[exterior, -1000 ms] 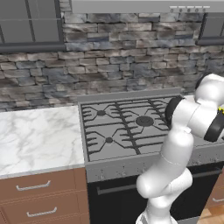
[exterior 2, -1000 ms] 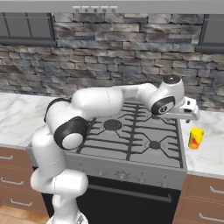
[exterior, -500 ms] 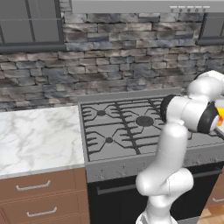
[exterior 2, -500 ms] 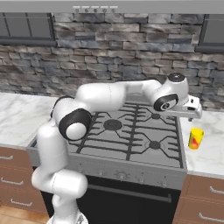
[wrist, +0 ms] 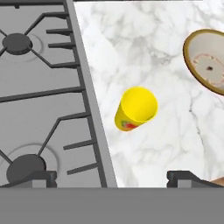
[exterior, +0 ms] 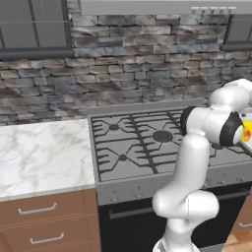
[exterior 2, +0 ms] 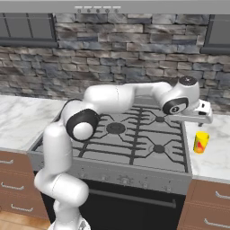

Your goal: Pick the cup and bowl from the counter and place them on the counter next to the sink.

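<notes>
Tool (wrist: 112,177) hung wide open and empty above the cup (wrist: 135,108), which stood upright on the table (wrist: 153,52) beside the stove (wrist: 43,87). Judgement: centre, then descend straight.

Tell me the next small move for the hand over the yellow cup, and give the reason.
Probably lower the hand straight toward the cup. In the hand view the cup stands upright on the counter, roughly between the spread fingertips and apart from them. The bowl sits clear to one side, the stove to the other.
</notes>
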